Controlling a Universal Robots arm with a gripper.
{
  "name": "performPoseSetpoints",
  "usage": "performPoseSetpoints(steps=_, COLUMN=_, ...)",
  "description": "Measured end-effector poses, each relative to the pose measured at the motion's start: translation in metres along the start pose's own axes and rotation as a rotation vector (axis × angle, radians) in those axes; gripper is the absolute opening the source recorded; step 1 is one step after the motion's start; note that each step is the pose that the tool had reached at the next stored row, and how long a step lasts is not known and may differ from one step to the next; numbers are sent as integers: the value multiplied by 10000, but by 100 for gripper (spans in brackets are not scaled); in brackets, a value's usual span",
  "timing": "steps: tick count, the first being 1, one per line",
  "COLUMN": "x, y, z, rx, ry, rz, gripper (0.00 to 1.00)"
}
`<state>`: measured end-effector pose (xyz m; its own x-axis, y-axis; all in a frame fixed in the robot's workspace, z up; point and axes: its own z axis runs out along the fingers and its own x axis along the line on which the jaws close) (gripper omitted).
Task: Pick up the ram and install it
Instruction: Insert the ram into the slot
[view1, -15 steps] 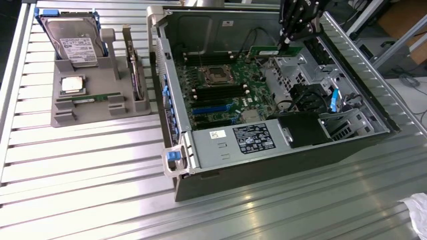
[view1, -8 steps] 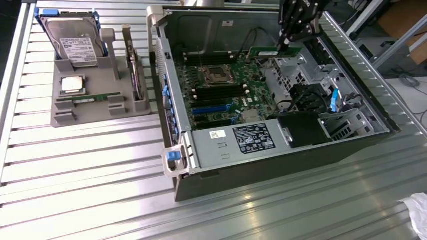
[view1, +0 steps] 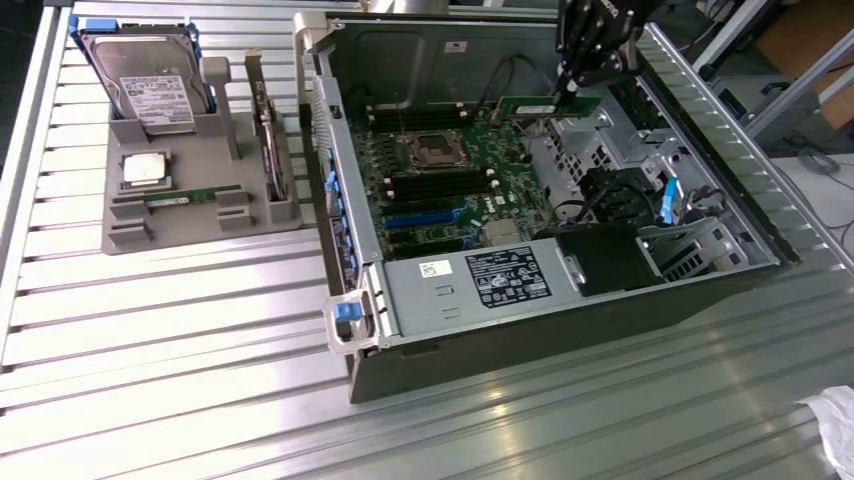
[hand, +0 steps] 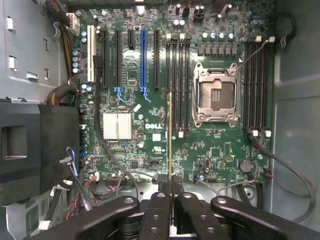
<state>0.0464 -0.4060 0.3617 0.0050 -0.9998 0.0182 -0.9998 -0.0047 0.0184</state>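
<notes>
Black two-finger gripper (hand: 171, 184) sits closest to the wrist cam, fingers nearly closed & pinching the ram (hand: 170, 130), a long thin green circuit-board stick seen edge-on btwn them. Stick runs parallel w/ the black memory slots (hand: 180, 80) beside the silver-framed empty CPU socket (hand: 214, 95) on the green Dell motherboard (hand: 150, 145); can't tell if it touches a slot. Ext. view: arm reaches down into the open grey metal computer case (view1: 467, 345), ram showing its flat side above the board, near the case's upper edge in that view. Well apart, on the exterior view's left, a grey plastic tray (view1: 174, 238) on the slatted metal table (view1: 174, 380) carries a silver hard drive w/ white label (view1: 150, 85), a square silver processor chip (view1: 144, 170) & another thin green stick (view1: 180, 197).
</notes>
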Motion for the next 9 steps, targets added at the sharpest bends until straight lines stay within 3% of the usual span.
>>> performPoseSetpoints(steps=9, x=-1, y=-1, z=32, rx=0, ry=1, rz=-31, gripper=12)
